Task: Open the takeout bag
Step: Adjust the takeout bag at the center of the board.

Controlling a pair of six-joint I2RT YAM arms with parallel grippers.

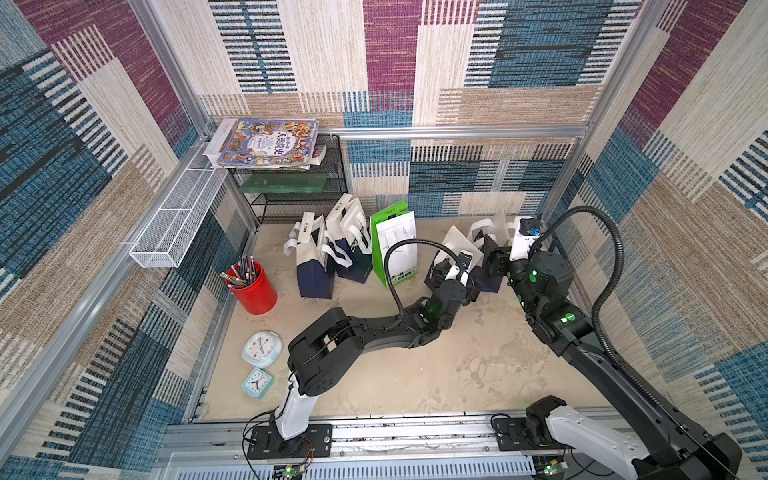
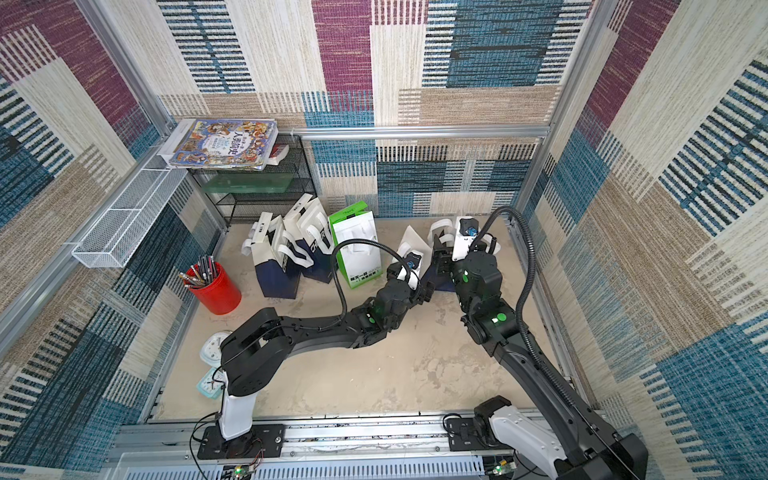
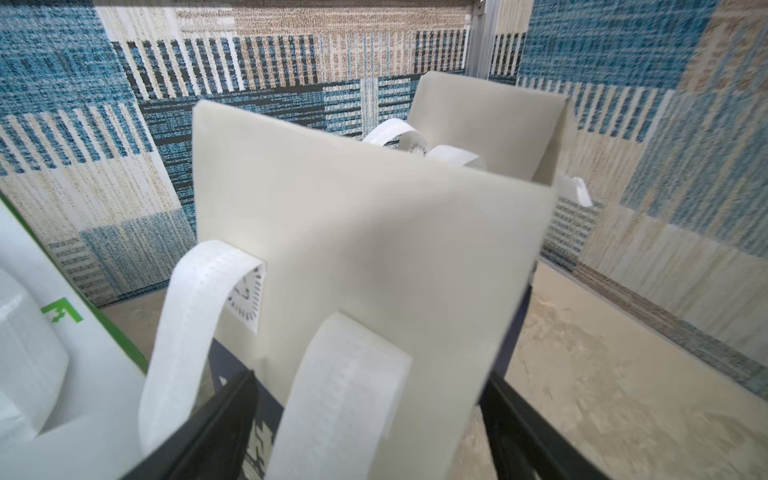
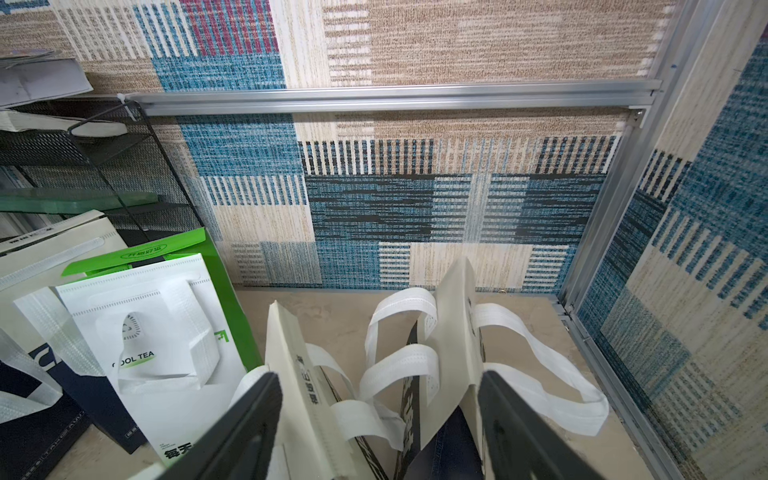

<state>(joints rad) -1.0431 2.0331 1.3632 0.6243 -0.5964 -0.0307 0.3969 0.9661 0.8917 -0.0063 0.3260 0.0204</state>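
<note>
The takeout bag (image 1: pixel 454 240), right of centre in a top view, looks light and floppy; left gripper (image 3: pixel 370 376) straddles it jaws wide and right gripper (image 4: pixel 380 376) is open higher up, so I'd pinch opposite rim panels (image 4: pixel 286 353).

Four navy-and-white bags (image 1: pixel 314 266), one green bag (image 1: pixel 395 249), two clocks (image 1: pixel 262 349), one red cup (image 1: pixel 251 293)

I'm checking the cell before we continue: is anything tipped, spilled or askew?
Nothing spilled or damaged. The round clock and square clock seem to lie face up instead of standing, and the books stick out past their black shelf.
</note>
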